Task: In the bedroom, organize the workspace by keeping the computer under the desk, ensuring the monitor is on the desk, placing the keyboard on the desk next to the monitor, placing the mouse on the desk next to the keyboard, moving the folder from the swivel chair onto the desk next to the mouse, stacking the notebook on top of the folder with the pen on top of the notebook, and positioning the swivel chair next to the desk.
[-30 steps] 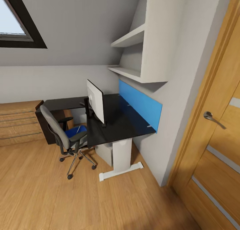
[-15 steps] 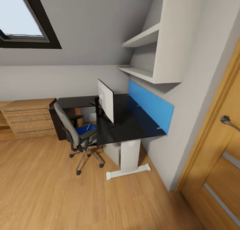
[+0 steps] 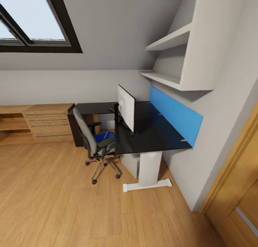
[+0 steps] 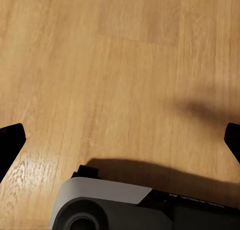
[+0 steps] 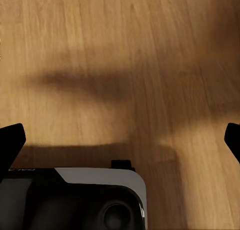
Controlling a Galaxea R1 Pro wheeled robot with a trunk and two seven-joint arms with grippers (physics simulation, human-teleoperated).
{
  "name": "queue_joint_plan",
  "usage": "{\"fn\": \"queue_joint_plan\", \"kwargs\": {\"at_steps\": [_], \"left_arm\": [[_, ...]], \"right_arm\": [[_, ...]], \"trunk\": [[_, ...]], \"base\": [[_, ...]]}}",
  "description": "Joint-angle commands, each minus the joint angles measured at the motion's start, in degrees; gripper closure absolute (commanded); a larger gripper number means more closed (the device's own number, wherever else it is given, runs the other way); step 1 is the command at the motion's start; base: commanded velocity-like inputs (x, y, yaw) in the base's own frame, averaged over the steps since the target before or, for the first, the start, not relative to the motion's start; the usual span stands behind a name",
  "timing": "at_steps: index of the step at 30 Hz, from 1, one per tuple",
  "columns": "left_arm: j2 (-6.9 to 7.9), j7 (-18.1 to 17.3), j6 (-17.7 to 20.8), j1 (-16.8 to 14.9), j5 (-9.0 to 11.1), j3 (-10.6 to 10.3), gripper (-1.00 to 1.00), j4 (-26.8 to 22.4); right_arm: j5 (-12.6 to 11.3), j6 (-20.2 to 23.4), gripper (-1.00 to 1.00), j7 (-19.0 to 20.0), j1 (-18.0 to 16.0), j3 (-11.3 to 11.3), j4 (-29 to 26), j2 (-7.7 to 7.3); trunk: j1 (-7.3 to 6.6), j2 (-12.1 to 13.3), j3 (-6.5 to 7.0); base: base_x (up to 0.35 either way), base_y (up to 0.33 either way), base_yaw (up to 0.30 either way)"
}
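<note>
- L-shaped desk with glossy black top (image 3: 150, 137): on a white pedestal leg; black end panel at its far end.
- Wide flat monitor with white back (image 3: 126, 107): upright near the desk top's chair-side edge, about mid-length, seen edge-on.
- Light grey boxy computer tower (image 3: 130, 164): on the floor under the desk, just beside the white leg.
- Grey swivel chair with black armrests and chrome star base (image 3: 94, 145): seat tucked against the desk edge.
- Flat bright blue folder (image 3: 105, 135): lying on the chair seat.
</note>
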Motion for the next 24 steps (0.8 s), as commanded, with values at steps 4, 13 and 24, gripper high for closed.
{"fn": "queue_joint_plan", "kwargs": {"at_steps": [4,13,24], "left_arm": [[0.03,-0.43,-0.02,0.01,0.42,0.23,-1.00,-0.04],[0.01,-0.43,-0.02,0.01,0.42,0.23,-1.00,-0.04],[-0.03,-0.43,-0.02,0.01,0.39,0.23,-1.00,-0.03]], "right_arm": [[0.03,-0.17,-1.00,-0.12,-0.03,0.12,0.03,-0.01],[0.04,-0.17,-1.00,-0.12,-0.03,0.10,0.03,-0.01],[0.04,-0.17,-1.00,-0.12,-0.03,-0.11,0.03,-0.05]], "trunk": [[0.01,-0.04,-0.06],[0.01,-0.04,-0.06],[0.01,-0.04,-0.06]], "base": [[0.000,0.012,0.036],[0.000,0.155,0.005],[0.000,0.160,0.157]]}}
